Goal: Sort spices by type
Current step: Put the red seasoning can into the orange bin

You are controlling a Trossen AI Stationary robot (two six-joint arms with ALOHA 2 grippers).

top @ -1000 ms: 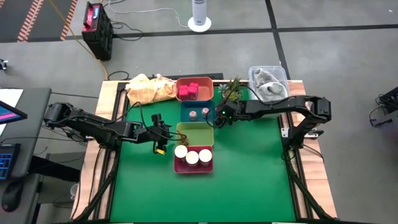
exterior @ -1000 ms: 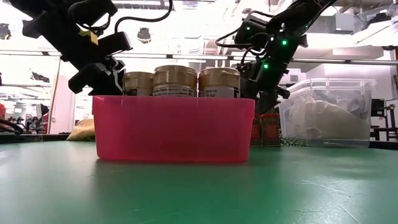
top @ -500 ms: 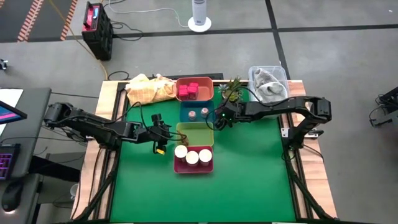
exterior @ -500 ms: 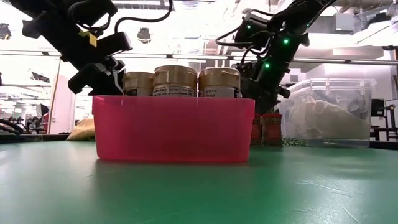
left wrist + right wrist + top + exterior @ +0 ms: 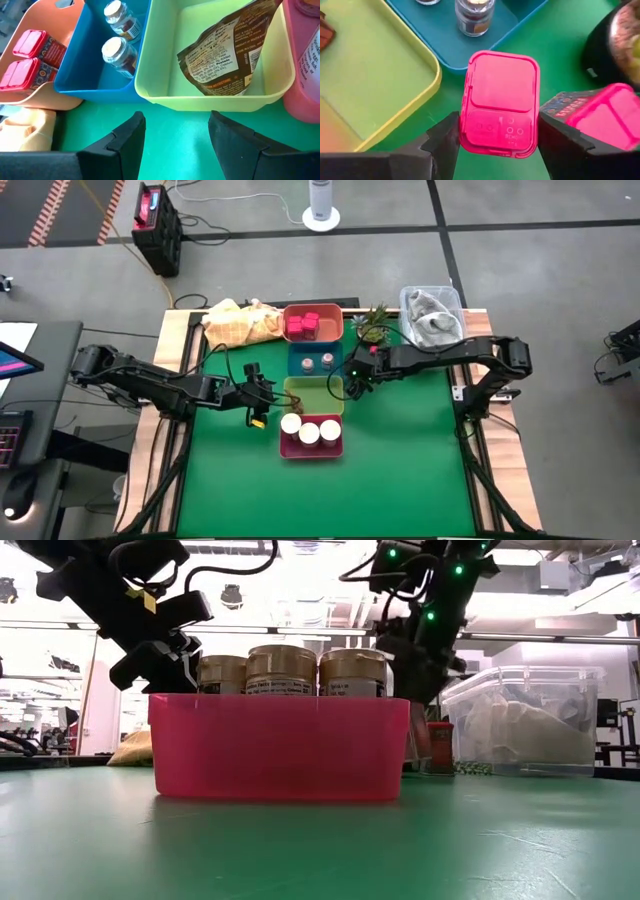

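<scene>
Beside blue tray (image 5: 451, 59), right gripper (image 5: 496, 137) clamped magenta pack (image 5: 501, 102); left gripper (image 5: 176, 131) gaped empty near yellow tray (image 5: 210, 100).

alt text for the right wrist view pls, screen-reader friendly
The right gripper holds a magenta spice box between its two dark fingers, above the green table. Beyond it are the corner of a yellow-green tray and a blue tray holding a small shaker jar; a second magenta box stands beside it.
</scene>
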